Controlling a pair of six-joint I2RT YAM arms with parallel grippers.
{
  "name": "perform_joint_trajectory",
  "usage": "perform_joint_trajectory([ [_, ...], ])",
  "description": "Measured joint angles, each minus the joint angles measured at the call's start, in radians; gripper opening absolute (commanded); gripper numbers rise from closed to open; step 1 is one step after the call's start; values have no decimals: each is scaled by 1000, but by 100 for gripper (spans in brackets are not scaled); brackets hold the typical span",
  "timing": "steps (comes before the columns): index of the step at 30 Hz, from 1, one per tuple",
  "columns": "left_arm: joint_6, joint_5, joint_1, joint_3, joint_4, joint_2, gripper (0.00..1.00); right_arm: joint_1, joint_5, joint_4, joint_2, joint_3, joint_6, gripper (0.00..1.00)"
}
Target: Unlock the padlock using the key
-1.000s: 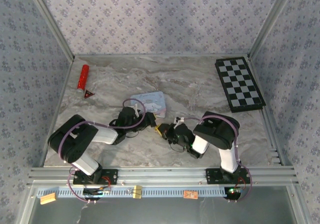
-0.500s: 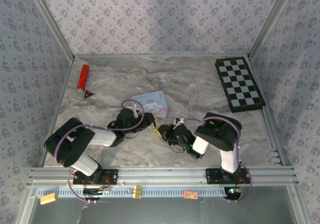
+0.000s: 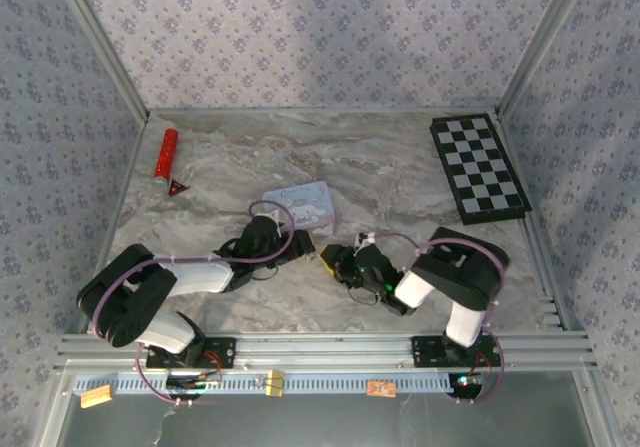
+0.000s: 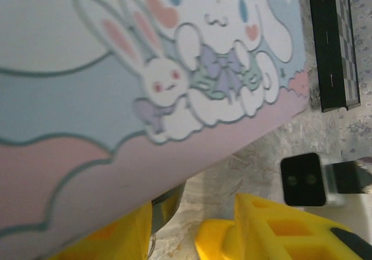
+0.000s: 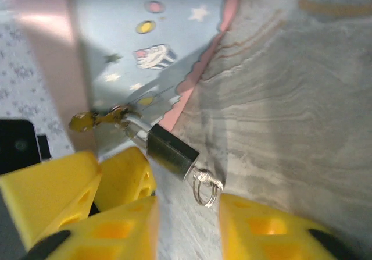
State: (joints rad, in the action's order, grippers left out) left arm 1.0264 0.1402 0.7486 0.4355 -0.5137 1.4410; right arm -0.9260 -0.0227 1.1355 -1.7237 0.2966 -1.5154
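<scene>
The padlock (image 5: 168, 149) hangs from the light-blue cartoon tin (image 5: 145, 56). Its body is dark, and its silvery shackle (image 5: 132, 130) hooks into a brass fitting (image 5: 87, 120) at the tin's edge. A key ring (image 5: 204, 188) hangs from the bottom of the body. My right gripper (image 5: 186, 231) is open, with the ring just ahead of the gap between its yellow fingers. My left gripper (image 4: 180, 231) is open under the tin's corner (image 4: 174, 114), with a grey metal piece (image 4: 167, 199) against its left finger. The left fingers (image 5: 125, 178) touch the padlock's side. Both grippers, left (image 3: 305, 251) and right (image 3: 329, 260), meet below the tin (image 3: 300, 207).
A folded chessboard (image 3: 478, 167) lies at the back right. A red tool (image 3: 166, 154) lies at the back left. Patterned walls and metal rails enclose the marble table (image 3: 380, 167).
The left arm's elbow has sunk lower and further left. The right arm's elbow has swung right. Both grippers stay together by the tin's near corner, shifted slightly.
</scene>
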Motion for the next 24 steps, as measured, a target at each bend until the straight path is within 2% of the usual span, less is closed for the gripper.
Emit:
perform_joint_trajectory([
  [3, -10, -25, 6, 2, 14, 1, 42, 13, -4, -158, 150, -2, 74, 52],
  [8, -9, -61, 8, 0, 21, 8, 45, 31, -16, -491, 370, 63, 272, 56],
  [11, -10, -76, 12, -6, 16, 13, 44, 52, -15, -599, 437, 95, 372, 56],
  [20, -12, -76, 24, -6, -66, 110, 43, 95, -8, -723, 465, 106, 491, 55],
  [24, -13, -63, 23, 0, -161, 171, 37, 95, 1, -728, 465, 106, 504, 55],
])
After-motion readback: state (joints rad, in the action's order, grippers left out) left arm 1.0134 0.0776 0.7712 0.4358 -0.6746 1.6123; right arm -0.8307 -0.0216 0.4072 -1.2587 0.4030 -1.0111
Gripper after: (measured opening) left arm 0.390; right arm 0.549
